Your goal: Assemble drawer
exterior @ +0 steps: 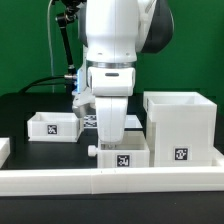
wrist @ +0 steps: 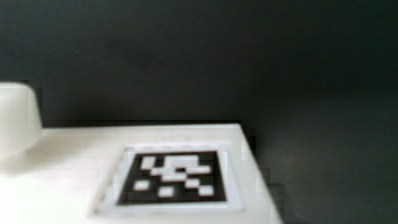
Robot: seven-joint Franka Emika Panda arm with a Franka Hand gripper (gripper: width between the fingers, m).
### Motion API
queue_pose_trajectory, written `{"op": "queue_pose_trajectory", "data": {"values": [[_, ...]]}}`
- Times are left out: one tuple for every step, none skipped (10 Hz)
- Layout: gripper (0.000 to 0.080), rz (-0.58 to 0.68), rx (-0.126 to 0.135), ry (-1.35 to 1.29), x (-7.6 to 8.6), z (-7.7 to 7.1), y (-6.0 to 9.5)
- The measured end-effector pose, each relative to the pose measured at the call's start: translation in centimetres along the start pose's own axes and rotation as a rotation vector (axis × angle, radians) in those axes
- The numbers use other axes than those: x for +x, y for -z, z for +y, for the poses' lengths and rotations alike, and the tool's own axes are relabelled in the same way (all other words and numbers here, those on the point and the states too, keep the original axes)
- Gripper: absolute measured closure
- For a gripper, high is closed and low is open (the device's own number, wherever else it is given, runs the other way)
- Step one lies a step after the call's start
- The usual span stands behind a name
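From the exterior view, the arm stands dead centre and its gripper [exterior: 108,132] is down low, inside the near tray [exterior: 125,157], at its left end. That tray's wall hides the fingertips, so I cannot tell how wide the claw is or whether it has hold of anything. The tray's knob [exterior: 92,150] pokes out at nine o'clock and a square tag faces front.

At three o'clock from the gripper stands the tall housing [exterior: 180,125], open on top, just beside the near tray. At ten o'clock sits the far tray [exterior: 52,126], well apart on the black table [exterior: 12,128]. Across six o'clock, the long low rail [exterior: 110,181] runs in front of tray and housing and fences them in.

Now the wrist view: blurry. A white face [wrist: 80,150] of a drawer part fills the near field, with a black-and-white tag [wrist: 173,178] lying flat on it. Which part it is, I cannot tell. A rounded white shape [wrist: 15,125] crowds the frame's edge, touching that face. Beyond is dark tabletop.
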State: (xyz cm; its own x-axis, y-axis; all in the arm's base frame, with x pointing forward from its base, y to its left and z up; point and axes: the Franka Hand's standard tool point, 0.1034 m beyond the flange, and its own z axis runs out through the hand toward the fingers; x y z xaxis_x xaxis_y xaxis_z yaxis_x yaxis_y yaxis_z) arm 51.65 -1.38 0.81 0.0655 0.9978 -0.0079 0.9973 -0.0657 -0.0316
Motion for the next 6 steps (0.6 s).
{"op": "queue_pose_trajectory", "data": {"values": [[0.0758, 0.001, 0.000, 0.001, 0.08, 0.00, -0.02], [0.0758, 0.001, -0.001, 0.001, 0.09, 0.13, 0.06], [0.0758, 0.000, -0.002, 0.005, 0.02, 0.17, 0.08], [0.0758, 0.000, 0.000, 0.004, -0.02, 0.10, 0.00], [0.0758, 0.000, 0.001, 0.003, -0.03, 0.07, -0.05], [0.0758, 0.000, 0.001, 0.006, -0.08, 0.07, -0.06]]}}
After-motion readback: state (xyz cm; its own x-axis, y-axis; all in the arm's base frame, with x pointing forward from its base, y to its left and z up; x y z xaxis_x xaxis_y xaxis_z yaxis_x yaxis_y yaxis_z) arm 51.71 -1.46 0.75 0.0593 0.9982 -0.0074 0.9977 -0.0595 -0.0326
